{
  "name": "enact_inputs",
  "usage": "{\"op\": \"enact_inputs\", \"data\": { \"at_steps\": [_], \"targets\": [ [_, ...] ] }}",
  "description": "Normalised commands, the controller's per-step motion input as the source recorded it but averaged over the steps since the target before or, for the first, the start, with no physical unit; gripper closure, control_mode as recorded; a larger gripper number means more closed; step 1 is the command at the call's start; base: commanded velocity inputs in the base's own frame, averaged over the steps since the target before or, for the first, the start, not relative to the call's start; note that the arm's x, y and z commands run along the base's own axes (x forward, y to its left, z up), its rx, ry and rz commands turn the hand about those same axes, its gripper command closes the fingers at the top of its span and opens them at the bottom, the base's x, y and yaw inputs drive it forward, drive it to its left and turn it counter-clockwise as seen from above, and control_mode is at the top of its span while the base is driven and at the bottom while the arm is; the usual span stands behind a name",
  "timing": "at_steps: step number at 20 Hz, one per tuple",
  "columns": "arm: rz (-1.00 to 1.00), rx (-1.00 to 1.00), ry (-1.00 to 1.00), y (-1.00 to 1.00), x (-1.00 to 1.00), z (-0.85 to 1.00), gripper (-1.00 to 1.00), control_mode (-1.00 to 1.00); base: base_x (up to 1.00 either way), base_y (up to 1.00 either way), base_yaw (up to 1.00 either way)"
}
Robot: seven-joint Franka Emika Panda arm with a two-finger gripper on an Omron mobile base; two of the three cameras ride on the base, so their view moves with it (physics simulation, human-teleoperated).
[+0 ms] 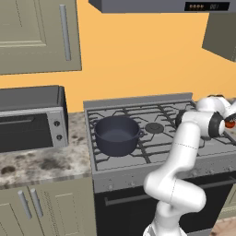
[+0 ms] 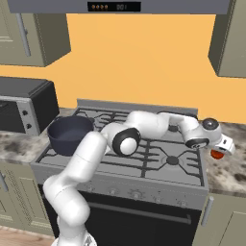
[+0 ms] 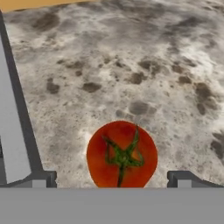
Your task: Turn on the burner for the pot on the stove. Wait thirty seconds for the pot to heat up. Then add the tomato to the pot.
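On the speckled stone counter to the right of the stove, the tomato sits with its green stem star facing straight up at the hand camera. It is round, so it has no real long axis; one thin green sepal trails toward the bottom of the hand view.

The white arm rises from the base in front of the oven door, bends at a low elbow, then reaches up and across the front of the range to the right, its forearm stretched over the right-hand grates. The wrist folds downward at the stove's right edge so the hand looks down onto the counter. The gripper hangs directly over the tomato with its jaws spread wide; one dark fingertip stands left of the fruit and the other to its right, neither touching it. In the right base view the tomato peeks out red just under the hand.

The pot stands on the front left burner, well apart from the tomato, with its mouth up and no lid.
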Motion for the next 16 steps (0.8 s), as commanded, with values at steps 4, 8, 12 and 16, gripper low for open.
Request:
{"op": "enact_inputs", "data": {
  "at_steps": [4,8,12,16],
  "targets": [
    [0.0,0.0,0.0,0.0,0.05,-0.26,-1.0,-1.0,0.0,0.0,0.0],
    [0.0,0.0,0.0,0.0,0.0,-0.25,-1.0,-1.0,0.0,0.0,0.0],
    [0.0,0.0,0.0,-0.03,0.0,-0.19,-1.0,-1.0,0.0,0.0,0.0],
    [0.0,0.0,0.0,-0.07,0.0,-0.23,-1.0,-1.0,0.0,0.0,0.0]
  ]
}}
